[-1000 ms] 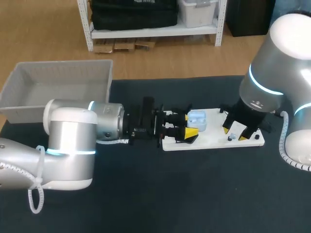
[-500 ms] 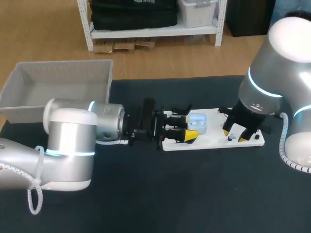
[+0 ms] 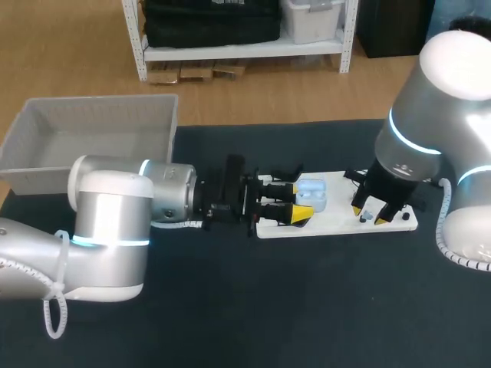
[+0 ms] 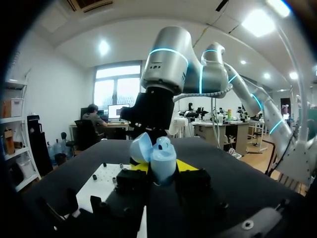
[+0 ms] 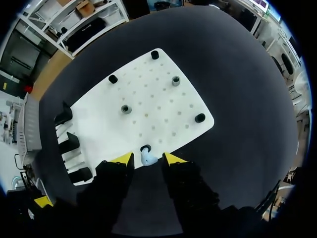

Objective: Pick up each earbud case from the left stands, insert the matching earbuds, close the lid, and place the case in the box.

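Left hand (image 3: 294,202) clamped on open pale blue plastic earbud case (image 3: 311,192), case about as high as before; right hand (image 3: 368,214) spread, straddling pale blue earbud (image 5: 147,159), barely moved

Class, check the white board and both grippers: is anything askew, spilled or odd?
Nothing stands out. The left gripper holds the blue case, lid open; the right gripper straddles an earbud on the white board.

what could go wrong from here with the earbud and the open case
1. The earbud lies at the edge of the white board, between the fingers of the open right pincer. An off-centre close might flick it onto the dark mat.
2. The left pincer holds the rounded earbud case with its lid open. The case might slip or twist when the earbud is pushed in.
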You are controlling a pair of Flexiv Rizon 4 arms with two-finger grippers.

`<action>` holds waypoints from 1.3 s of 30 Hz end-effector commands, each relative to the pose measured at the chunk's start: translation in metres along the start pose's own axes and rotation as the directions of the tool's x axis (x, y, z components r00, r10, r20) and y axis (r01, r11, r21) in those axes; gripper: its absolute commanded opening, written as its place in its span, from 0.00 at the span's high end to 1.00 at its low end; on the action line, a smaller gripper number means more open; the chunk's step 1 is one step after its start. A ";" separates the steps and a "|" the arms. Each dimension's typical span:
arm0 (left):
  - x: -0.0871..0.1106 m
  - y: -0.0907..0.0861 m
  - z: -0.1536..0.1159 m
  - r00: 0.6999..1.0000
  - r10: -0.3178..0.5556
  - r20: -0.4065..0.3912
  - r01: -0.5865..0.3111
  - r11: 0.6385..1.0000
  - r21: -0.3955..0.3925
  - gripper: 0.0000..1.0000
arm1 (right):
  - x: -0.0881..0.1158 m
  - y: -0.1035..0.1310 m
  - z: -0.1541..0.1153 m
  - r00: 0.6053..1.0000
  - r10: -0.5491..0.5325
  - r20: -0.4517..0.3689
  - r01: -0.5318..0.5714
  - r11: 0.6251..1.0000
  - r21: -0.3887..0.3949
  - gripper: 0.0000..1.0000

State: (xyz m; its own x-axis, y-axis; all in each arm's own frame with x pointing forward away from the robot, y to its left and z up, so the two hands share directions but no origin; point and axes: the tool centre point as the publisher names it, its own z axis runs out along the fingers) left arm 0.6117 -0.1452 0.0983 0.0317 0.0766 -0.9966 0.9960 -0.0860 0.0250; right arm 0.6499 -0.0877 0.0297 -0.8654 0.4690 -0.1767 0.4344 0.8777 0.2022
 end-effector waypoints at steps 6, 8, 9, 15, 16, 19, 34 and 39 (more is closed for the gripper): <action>-0.001 0.001 0.000 1.000 -0.002 -0.002 0.002 1.000 0.003 1.00 | -0.007 0.001 0.004 1.000 0.007 -0.012 -0.007 1.000 0.000 0.69; -0.001 0.001 0.000 1.000 -0.002 -0.002 0.002 1.000 0.003 1.00 | -0.007 0.001 0.005 1.000 0.007 -0.015 -0.007 1.000 0.001 0.74; -0.001 0.001 0.000 1.000 -0.002 -0.002 0.002 1.000 0.003 1.00 | -0.006 0.001 0.005 1.000 0.007 -0.016 -0.007 1.000 0.001 0.75; -0.001 0.001 0.000 1.000 -0.002 -0.002 0.002 1.000 0.003 1.00 | -0.006 0.001 0.005 1.000 0.004 -0.019 -0.003 1.000 0.006 0.75; -0.001 0.001 0.000 1.000 -0.002 -0.002 0.002 1.000 0.003 1.00 | -0.006 0.001 0.005 1.000 0.003 -0.019 -0.003 1.000 0.006 0.75; -0.001 0.001 0.000 1.000 -0.002 -0.002 0.002 1.000 0.003 1.00 | -0.006 0.001 0.005 1.000 0.003 -0.018 -0.002 1.000 0.007 0.75; -0.001 0.001 0.000 1.000 -0.002 -0.002 0.002 1.000 0.003 1.00 | -0.005 0.002 0.005 1.000 0.002 -0.025 -0.002 1.000 0.013 0.75; -0.001 0.001 0.000 1.000 -0.002 -0.002 0.002 1.000 0.003 1.00 | -0.005 0.001 0.006 1.000 0.003 -0.025 -0.002 1.000 0.016 0.75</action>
State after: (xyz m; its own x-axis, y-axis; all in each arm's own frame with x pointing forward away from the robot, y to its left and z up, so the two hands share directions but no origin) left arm 0.6117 -0.1451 0.0983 0.0316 0.0767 -0.9966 0.9960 -0.0862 0.0250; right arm 0.6543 -0.0894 0.0254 -0.8686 0.4700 -0.1570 0.4402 0.8773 0.1911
